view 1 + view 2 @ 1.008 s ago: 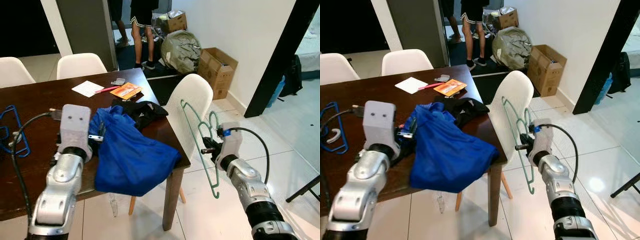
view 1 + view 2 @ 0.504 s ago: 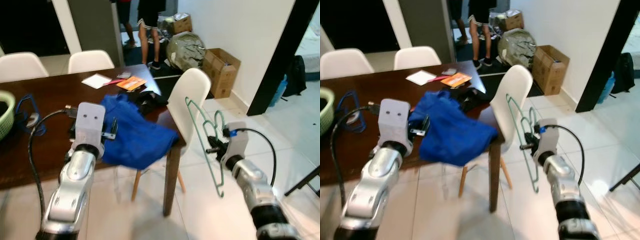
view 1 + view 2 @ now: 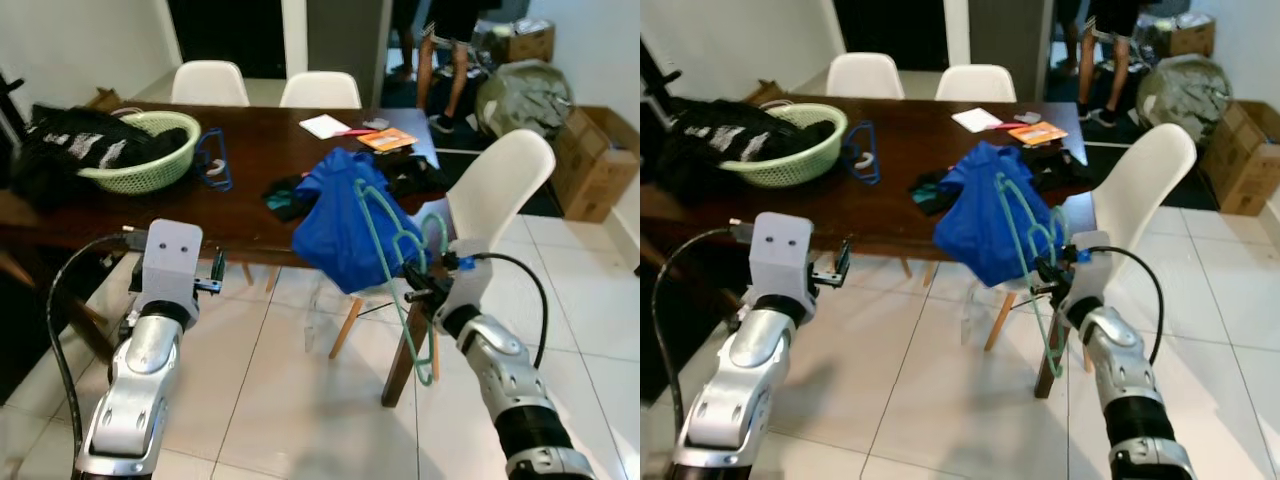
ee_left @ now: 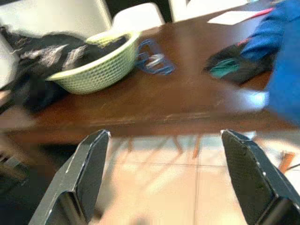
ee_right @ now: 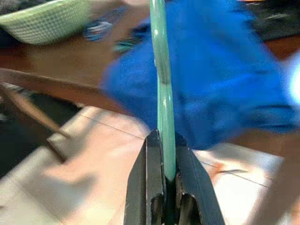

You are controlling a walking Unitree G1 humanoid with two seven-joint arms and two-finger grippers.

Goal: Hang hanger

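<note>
Right claw clamped tight on a green hanger, held upright in the air over white floor tiles, just off the surface's near corner; in the right wrist view the fingers pinch the green bar with no gap. Left claw out over the tiles in front of the surface, fingers spread wide, holding nothing. Open floor between and in front of both arms.

Dark wooden surface next, its near edge bare on the left. Blue garment draped over the near right corner, hanging past the edge, right behind the hanger. Dark and teal cloth beside it. White chair at the right end, seat tucked close.

Further back: green basket on the left part of the surface, with black and white clothing in it spilling over the left rim. Blue hanger lying just right of the basket. White paper and orange packet near the far edge; print too small to read. Two white chairs behind. Person's legs, grey-green bag, cardboard box far right.
</note>
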